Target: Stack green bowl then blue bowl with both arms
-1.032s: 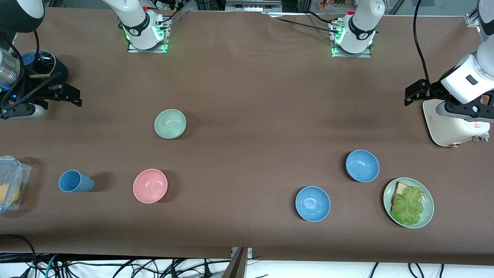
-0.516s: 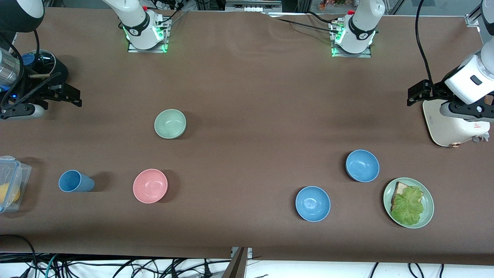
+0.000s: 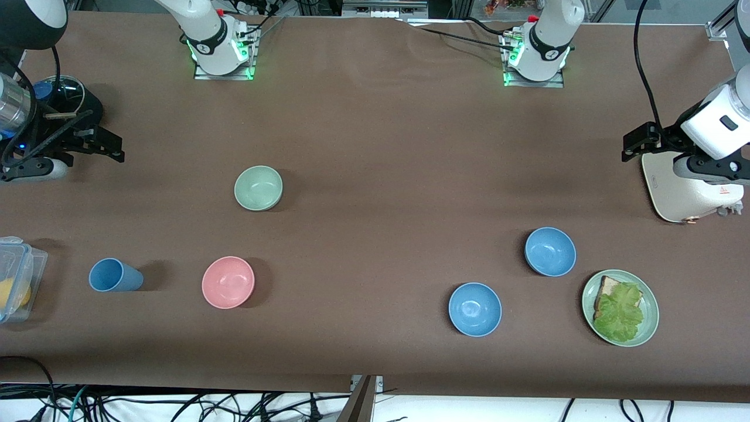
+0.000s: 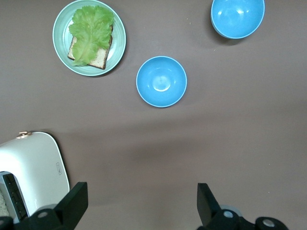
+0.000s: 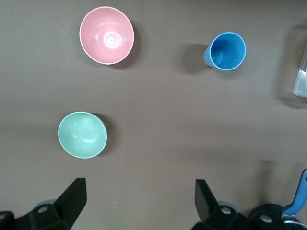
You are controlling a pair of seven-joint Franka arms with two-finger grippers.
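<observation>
The green bowl (image 3: pixel 258 187) stands upright toward the right arm's end of the table and also shows in the right wrist view (image 5: pixel 82 134). Two blue bowls stand toward the left arm's end, one (image 3: pixel 550 251) farther from the front camera than the other (image 3: pixel 474 309). Both show in the left wrist view (image 4: pixel 161 81) (image 4: pixel 238 17). My left gripper (image 3: pixel 641 140) hangs high over the table beside the toaster, open and empty (image 4: pixel 142 201). My right gripper (image 3: pixel 111 145) hangs high over the table's right-arm end, open and empty (image 5: pixel 139 199).
A pink bowl (image 3: pixel 228 282) and a blue cup (image 3: pixel 114 275) stand nearer the front camera than the green bowl. A green plate (image 3: pixel 650 310) bears bread and lettuce beside the blue bowls. There are a white toaster (image 3: pixel 685 187), a clear box (image 3: pixel 14 278) and a black round device (image 3: pixel 64 99).
My left arm's hand has drifted slightly toward the left arm's end of the table, over the toaster. The right arm and the bowls have not visibly moved.
</observation>
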